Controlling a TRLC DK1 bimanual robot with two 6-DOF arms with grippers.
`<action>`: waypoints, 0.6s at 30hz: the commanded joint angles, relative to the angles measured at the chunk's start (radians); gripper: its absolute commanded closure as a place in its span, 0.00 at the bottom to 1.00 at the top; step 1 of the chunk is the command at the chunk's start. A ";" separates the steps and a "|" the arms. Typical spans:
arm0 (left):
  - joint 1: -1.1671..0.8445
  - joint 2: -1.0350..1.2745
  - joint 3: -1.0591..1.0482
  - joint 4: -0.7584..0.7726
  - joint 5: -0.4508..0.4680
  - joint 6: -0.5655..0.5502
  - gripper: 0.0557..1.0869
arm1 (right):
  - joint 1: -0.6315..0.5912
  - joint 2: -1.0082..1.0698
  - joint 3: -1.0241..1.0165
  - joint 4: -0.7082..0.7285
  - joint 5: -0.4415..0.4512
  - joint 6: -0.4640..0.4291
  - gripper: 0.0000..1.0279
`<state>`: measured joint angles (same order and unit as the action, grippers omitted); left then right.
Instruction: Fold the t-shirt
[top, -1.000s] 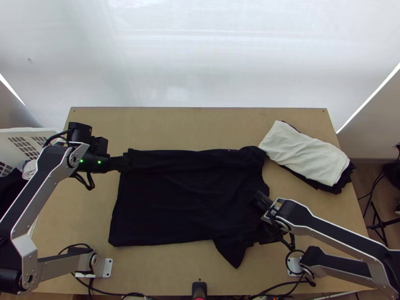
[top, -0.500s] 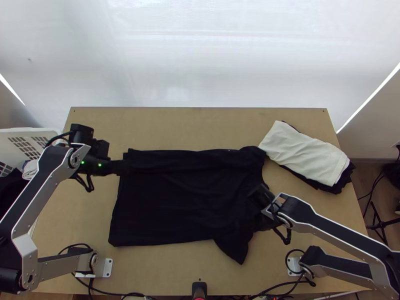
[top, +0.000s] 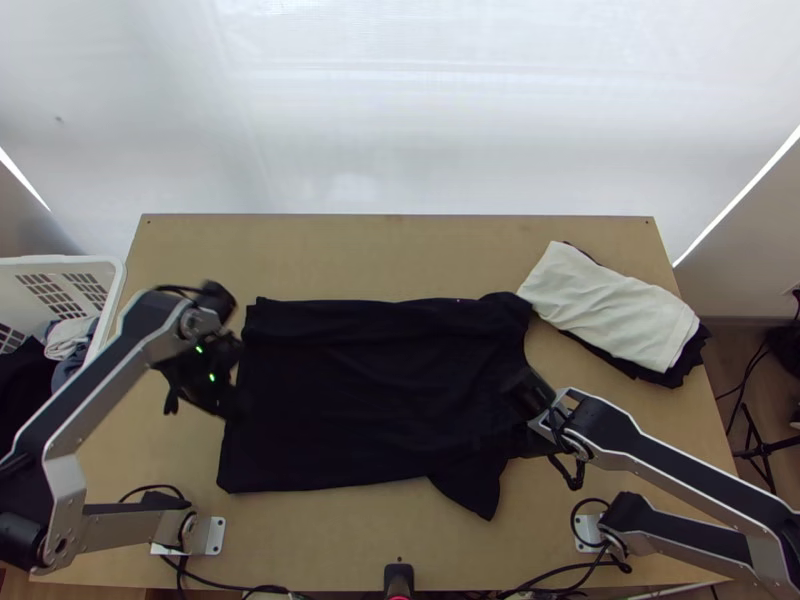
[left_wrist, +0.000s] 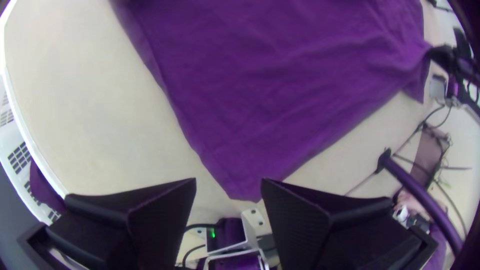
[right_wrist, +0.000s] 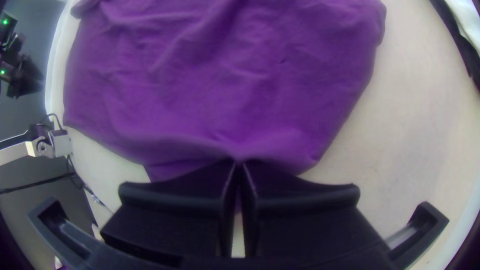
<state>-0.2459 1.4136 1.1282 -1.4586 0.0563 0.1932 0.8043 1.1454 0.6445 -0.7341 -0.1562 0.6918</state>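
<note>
The black t-shirt (top: 370, 390) is laid out flat across the middle of the bench (top: 350, 255), a strip along its far side apparently turned in. The near side, its sleeve jutting out, is judged to be left, as is the final lengthwise fold. The shirt's edge by that sleeve is pinched in the closed right tool (right_wrist: 238, 162); the left tool (left_wrist: 228, 185) is spread wide, nothing held. Beyond, a pale folded cloth (top: 610, 310) is stacked on dark fabric.

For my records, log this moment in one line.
Black fabric t-shirt: mostly spread on light wooden table; right gripper: pinching its edge; left gripper: open, empty.
</note>
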 joint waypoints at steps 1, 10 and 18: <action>-0.237 -0.018 -0.084 -0.097 -0.085 0.032 0.36 | 0.001 -0.004 0.001 0.002 0.001 0.003 0.97; -0.388 0.090 -0.183 0.017 -0.082 -0.037 0.36 | -0.001 -0.007 0.001 0.004 0.001 0.005 0.97; -0.521 0.110 -0.295 0.103 -0.084 -0.072 0.48 | -0.010 -0.007 0.000 0.004 0.001 0.003 0.97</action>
<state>-0.6514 1.5013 0.9180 -1.4052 -0.0242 0.1455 0.8009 1.1385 0.6453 -0.7300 -0.1535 0.6952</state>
